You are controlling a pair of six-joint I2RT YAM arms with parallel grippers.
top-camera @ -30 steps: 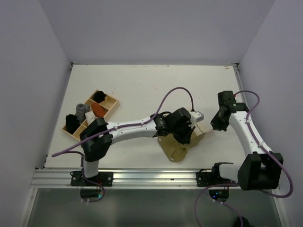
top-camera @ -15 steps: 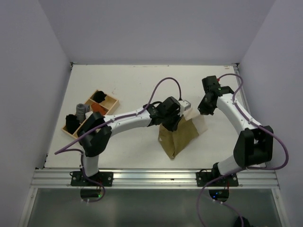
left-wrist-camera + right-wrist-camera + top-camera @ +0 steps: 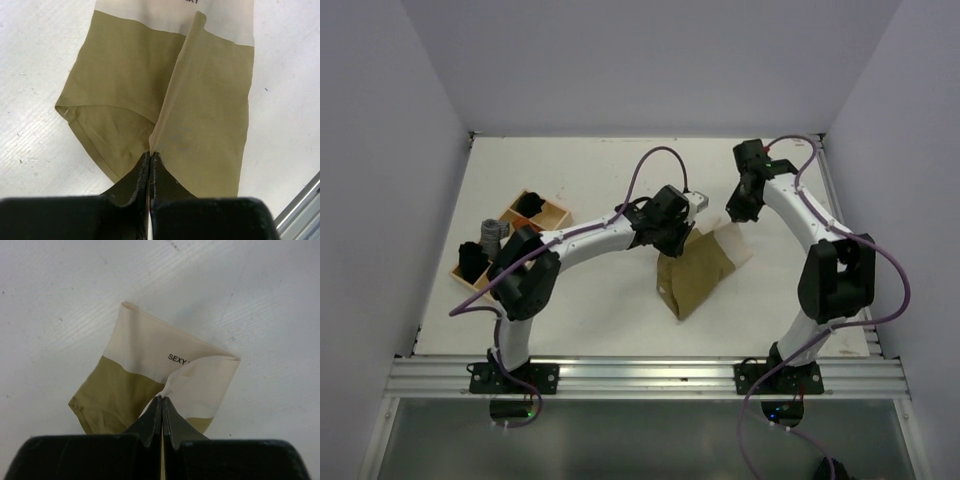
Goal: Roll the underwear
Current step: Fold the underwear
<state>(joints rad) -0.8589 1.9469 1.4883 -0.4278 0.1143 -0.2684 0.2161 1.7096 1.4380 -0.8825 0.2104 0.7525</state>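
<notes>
The underwear [image 3: 695, 275] is an olive-khaki garment with a cream waistband, lying mid-table and partly lifted at its far end. My left gripper [image 3: 686, 236] is shut on a raised fold of the khaki cloth [image 3: 210, 110], pinched at the tips [image 3: 151, 153]. Just to its right, my right gripper [image 3: 733, 216] is shut on the cream waistband [image 3: 145, 350], which carries black lettering and peaks up at the tips [image 3: 162, 398]. The cloth hangs between the two grips and trails toward the table's front.
A wooden compartment tray [image 3: 556, 213] stands at the left with dark cloth bundles [image 3: 472, 260] and a grey one [image 3: 492, 232]. Pale walls close in the table on three sides. A metal rail [image 3: 640, 375] runs along the front edge.
Both grippers have moved toward the back of the table, still shut, pulling the underwear's far end with them. The cloth now lies further from the front edge and more stretched out.
</notes>
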